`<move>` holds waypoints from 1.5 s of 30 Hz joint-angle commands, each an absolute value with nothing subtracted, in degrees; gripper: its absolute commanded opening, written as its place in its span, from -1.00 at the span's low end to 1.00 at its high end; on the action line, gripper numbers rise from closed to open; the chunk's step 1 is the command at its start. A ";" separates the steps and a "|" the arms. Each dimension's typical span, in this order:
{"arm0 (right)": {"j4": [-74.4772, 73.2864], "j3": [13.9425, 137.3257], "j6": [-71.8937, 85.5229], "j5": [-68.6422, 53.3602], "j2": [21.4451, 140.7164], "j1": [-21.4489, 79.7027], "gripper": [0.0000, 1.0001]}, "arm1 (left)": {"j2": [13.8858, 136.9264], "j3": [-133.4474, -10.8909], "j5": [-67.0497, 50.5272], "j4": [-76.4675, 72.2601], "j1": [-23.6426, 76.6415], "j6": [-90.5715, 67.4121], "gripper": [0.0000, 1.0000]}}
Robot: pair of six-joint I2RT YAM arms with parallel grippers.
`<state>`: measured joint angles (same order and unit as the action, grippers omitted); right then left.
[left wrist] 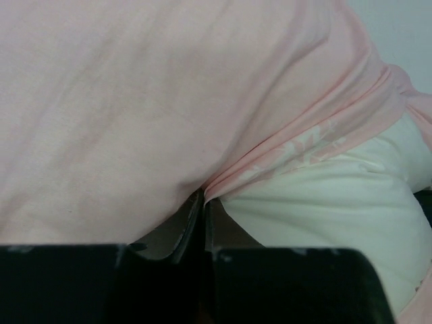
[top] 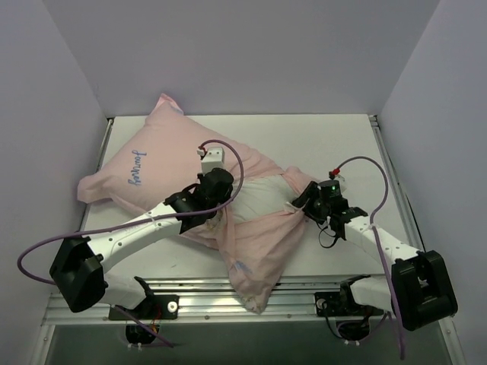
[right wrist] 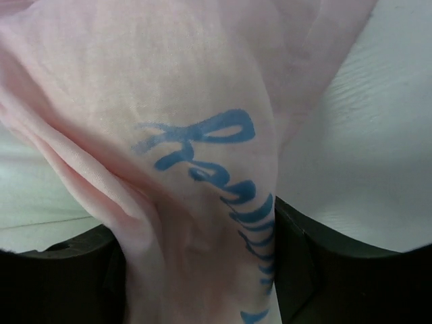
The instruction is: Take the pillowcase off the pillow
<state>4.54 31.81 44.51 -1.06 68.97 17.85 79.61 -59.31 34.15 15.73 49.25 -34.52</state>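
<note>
The pillowcase (top: 152, 163) is pale pink with blue script and lies diagonally across the table. Its opening is bunched around the middle, and a loose part (top: 255, 258) trails to the front edge. The plain white pillow (top: 262, 199) shows in the gap between my two grippers. My left gripper (top: 219, 188) is shut on the pink hem (left wrist: 223, 179) beside the white pillow (left wrist: 337, 209). My right gripper (top: 304, 199) is closing on a bunch of pink fabric with blue lettering (right wrist: 202, 169) that fills the space between its fingers (right wrist: 317, 270).
The white table (top: 327, 144) is boxed in by pale walls at the back and both sides. An aluminium rail (top: 228, 293) runs along the front edge by the arm bases. Purple cables loop from both arms.
</note>
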 commanded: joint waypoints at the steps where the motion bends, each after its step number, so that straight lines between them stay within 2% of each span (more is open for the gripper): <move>1: 8.39 24.62 43.16 -6.22 69.52 14.15 0.06 | 78.40 -56.60 37.44 28.03 47.46 -35.59 -0.78; 3: 13.69 22.94 42.63 -13.14 69.87 14.15 0.03 | 77.17 -57.30 37.18 29.35 47.55 -35.25 -0.78; 5: 21.51 22.41 42.45 -18.08 69.79 14.33 -0.24 | 75.16 -57.65 35.16 28.40 47.99 -32.27 -0.76; 7: 28.34 22.24 42.10 -24.15 69.09 14.33 -0.53 | 72.96 -58.18 31.58 25.68 48.95 -27.80 -0.53; 8: 30.48 22.24 42.01 -25.82 68.12 14.33 -0.58 | 72.25 -58.62 30.51 24.71 49.48 -26.38 -0.43; 9: 32.33 22.41 41.92 -27.49 67.59 14.33 -0.63 | 71.81 -59.84 29.72 23.91 49.92 -25.15 -0.25; 11: 38.04 22.94 41.84 -32.77 66.89 14.50 -0.72 | 71.46 -62.04 28.39 22.42 51.41 -21.63 -0.07; 13: 42.51 23.99 42.54 -37.24 66.71 15.20 -0.71 | 72.07 -66.50 27.77 22.24 53.42 -18.74 0.10; 22: 44.13 26.80 41.40 -37.71 65.66 18.98 -0.65 | 82.96 -81.20 29.43 20.65 60.72 -15.55 0.35; 27: 41.05 28.12 39.03 -33.41 64.78 22.40 -0.59 | 91.31 -86.91 35.76 26.35 63.37 -27.14 0.46; 29: 38.07 28.83 37.53 -32.09 64.25 23.11 -0.56 | 94.03 -88.94 39.26 33.37 63.54 -34.52 0.51; 34: 34.28 29.62 35.42 -27.35 63.11 25.05 -0.53 | 97.38 -92.19 42.97 43.32 63.90 -44.28 0.85; 39: 32.87 28.74 34.81 -25.93 61.79 25.31 -0.53 | 100.98 -94.22 46.04 45.87 63.46 -48.14 0.89; 45: 32.87 28.13 34.10 -24.96 60.73 26.19 -0.52 | 102.74 -93.69 47.11 50.97 63.02 -52.55 0.85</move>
